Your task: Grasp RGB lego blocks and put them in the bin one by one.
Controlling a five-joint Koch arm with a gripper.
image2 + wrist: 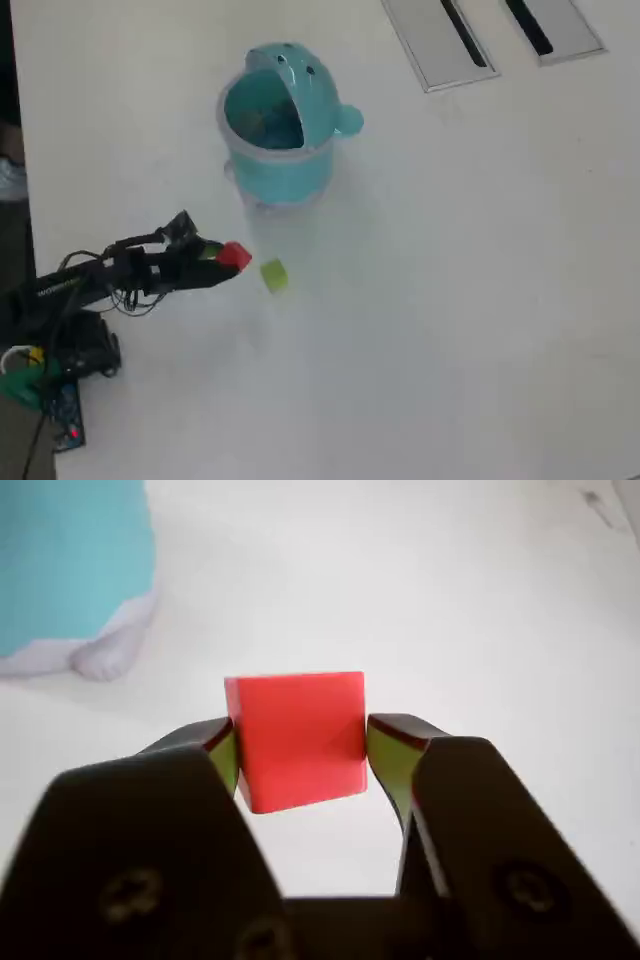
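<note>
Wrist view shows the claw (pixel 300 755) squeezing the red block (pixel 298 738) tight between its two tips, and a bit of the turquoise bin (pixel 70 565) sits at the top left. The block is held near one corner, so I think it could twist and slip out on the way up to the bin. Only the overhead view shows the yellow-green block (pixel 273 275) just beside the claw and the bin's lid (pixel 290 62) flipped open.

A small red plastic cube (pixel 298 740) sits clamped between two black jaws, near a yellow-green plastic cube (pixel 274 275) lying on the white table. Beyond them, the round turquoise plastic bin (pixel 280 170) stands upright, lid flipped open.
</note>
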